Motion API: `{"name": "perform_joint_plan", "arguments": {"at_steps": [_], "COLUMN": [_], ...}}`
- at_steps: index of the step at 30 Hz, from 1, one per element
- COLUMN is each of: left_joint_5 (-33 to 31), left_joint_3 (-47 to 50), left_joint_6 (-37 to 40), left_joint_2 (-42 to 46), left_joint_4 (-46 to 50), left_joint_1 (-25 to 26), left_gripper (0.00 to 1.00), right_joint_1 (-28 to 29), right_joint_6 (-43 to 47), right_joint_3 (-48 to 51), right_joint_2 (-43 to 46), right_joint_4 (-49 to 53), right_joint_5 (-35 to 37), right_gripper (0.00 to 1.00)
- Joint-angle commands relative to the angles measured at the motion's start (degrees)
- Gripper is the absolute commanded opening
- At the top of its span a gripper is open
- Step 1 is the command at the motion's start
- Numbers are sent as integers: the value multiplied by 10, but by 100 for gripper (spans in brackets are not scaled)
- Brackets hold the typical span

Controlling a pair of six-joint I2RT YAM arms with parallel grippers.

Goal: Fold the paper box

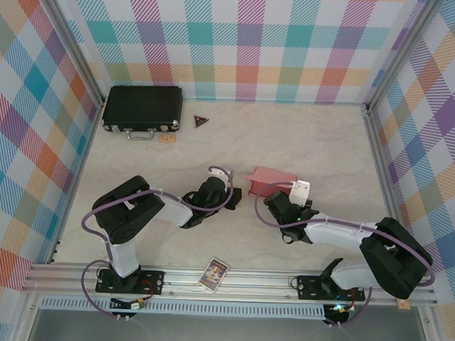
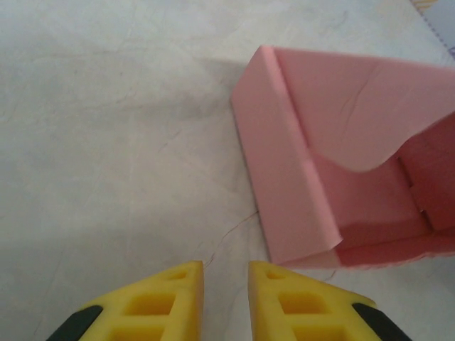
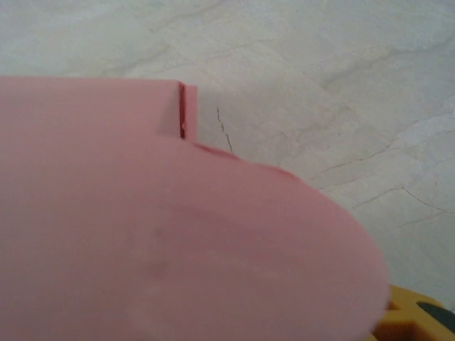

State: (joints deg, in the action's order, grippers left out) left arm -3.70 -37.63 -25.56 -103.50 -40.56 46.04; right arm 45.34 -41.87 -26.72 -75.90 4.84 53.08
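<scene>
The left jaws stand a narrow gap apart with nothing between them. Their yellow fingertips (image 2: 170,302) hover over bare worktop (image 2: 106,142), just short of the near corner of the paper box (image 2: 334,135). The right jaws I cannot read: in the right wrist view a rounded pink flap of the paper box (image 3: 163,241) lies across them. One yellow fingertip (image 3: 416,323) peeks out at the lower right, so whether they pinch the card or stand clear of it is not shown.

From above, the paper box (image 1: 275,177) sits mid-worktop (image 1: 327,137) between the two arm ends, the left one just beside its left edge and the right one at its near side.

As for progress, the side walls look raised and creased, so the piece is already box-shaped. The top is open and the curved flap stands loose, so closing and tucking it seems to be what is left.

The left wrist view gives the box's open inside, with its inner panels and folds. The overhead view adds the surroundings: a black hard case (image 1: 142,108) at the far left and a small picture card (image 1: 215,274) at the near edge, both well apart from the box.
</scene>
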Motion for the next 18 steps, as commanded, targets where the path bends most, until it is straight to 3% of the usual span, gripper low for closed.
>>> {"name": "perform_joint_plan", "arguments": {"at_steps": [1, 10, 15, 18], "left_joint_5": [-8, -20, -69, -118], "left_joint_3": [12, 40, 60, 60], "left_joint_6": [15, 23, 42, 49], "left_joint_2": [27, 75, 139, 180], "left_joint_4": [7, 16, 65, 110], "left_joint_1": [-1, -1, -1, -1], "left_gripper": [23, 23, 25, 31], "right_joint_1": [2, 14, 17, 19], "right_joint_6": [-15, -20, -36, -50], "right_joint_3": [5, 9, 7, 15], "right_joint_2": [15, 47, 76, 100], "right_joint_4": [32, 62, 115, 116], "right_joint_5": [-9, -23, -61, -101], "right_gripper": [52, 56, 58, 59]}}
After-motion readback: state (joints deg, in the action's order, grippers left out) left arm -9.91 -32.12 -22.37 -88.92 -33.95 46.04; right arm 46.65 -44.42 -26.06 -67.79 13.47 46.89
